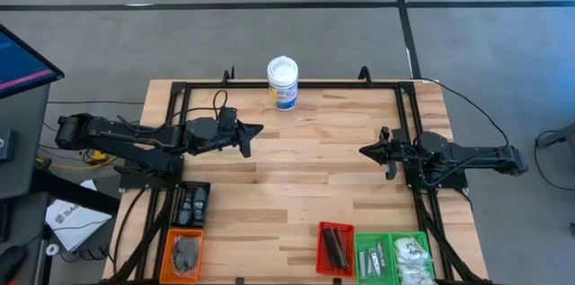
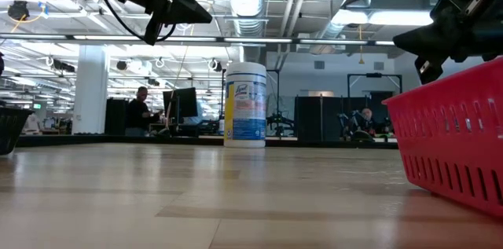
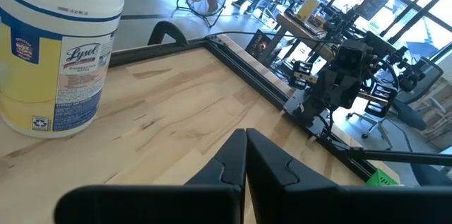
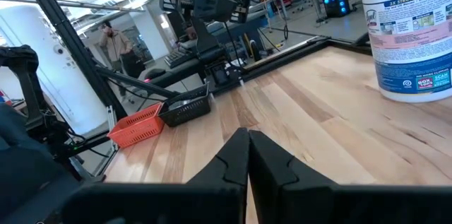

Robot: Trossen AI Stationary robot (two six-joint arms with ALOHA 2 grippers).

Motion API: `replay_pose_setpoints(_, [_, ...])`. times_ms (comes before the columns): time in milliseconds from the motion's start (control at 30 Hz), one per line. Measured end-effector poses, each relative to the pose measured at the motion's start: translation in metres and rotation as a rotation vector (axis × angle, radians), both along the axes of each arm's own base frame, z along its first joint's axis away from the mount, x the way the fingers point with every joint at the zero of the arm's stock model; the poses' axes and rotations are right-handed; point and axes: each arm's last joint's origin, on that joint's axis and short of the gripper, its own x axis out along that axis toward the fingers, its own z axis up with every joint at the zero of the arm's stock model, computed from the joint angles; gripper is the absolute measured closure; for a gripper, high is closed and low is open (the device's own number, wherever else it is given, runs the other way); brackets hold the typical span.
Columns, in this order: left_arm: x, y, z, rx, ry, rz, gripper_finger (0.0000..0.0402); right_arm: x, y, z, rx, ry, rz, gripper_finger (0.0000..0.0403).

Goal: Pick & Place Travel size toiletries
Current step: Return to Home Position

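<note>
The red bin (image 2: 456, 139) and its neighbours hold the toiletries (image 1: 377, 258); only a tub (image 1: 282, 83) stands on the counter (image 1: 305, 186). Left pincer (image 1: 259, 129) and right pincer (image 1: 363, 151) hang pressed together, empty. Sorting looks finished.

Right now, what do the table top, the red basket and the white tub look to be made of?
Table top: pale wood strips, smooth, visible grain. Red basket: probably moulded plastic, slotted walls. White tub: likely plastic, slightly glossy, with printed label.
</note>
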Motion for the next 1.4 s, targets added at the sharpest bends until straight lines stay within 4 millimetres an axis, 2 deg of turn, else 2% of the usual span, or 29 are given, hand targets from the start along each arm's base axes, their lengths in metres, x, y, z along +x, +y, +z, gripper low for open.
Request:
replay_pose_setpoints(233, [-0.001, 0.0, 0.001, 0.048, 0.022, -0.019, 0.0401, 0.0, 0.0, 0.0, 0.0, 0.001, 0.0, 0.0403])
replay_pose_setpoints(400, [-0.005, 0.0, 0.011, 0.127, -0.017, -0.033, 0.0401, 0.0, 0.0, 0.0, 0.0, 0.001, 0.0, 0.0403])
replay_pose_setpoints(567, [-0.018, -0.005, 0.039, 0.275, -0.171, -0.129, 0.0401, 0.0, 0.0, 0.0, 0.0, -0.001, -0.001, 0.0403])
replay_pose_setpoints(767, [-0.043, -0.012, 0.061, 0.421, -0.24, -0.168, 0.0401, 0.0, 0.0, 0.0, 0.0, -0.002, -0.001, 0.0403])
replay_pose_setpoints(1000, [-0.066, -0.008, 0.065, 0.415, -0.196, -0.053, 0.0401, 0.0, 0.0, 0.0, 0.0, -0.002, -0.001, 0.0403])
replay_pose_setpoints(1200, [-0.083, -0.008, 0.069, 0.413, -0.202, -0.045, 0.0401, 0.0, 0.0, 0.0, 0.0, -0.002, -0.001, 0.0403])
replay_pose_setpoints(1400, [-0.107, -0.007, 0.052, 0.361, -0.272, -0.03, 0.0401, 0.0, 0.0, 0.0, 0.0, -0.002, -0.001, 0.0403])
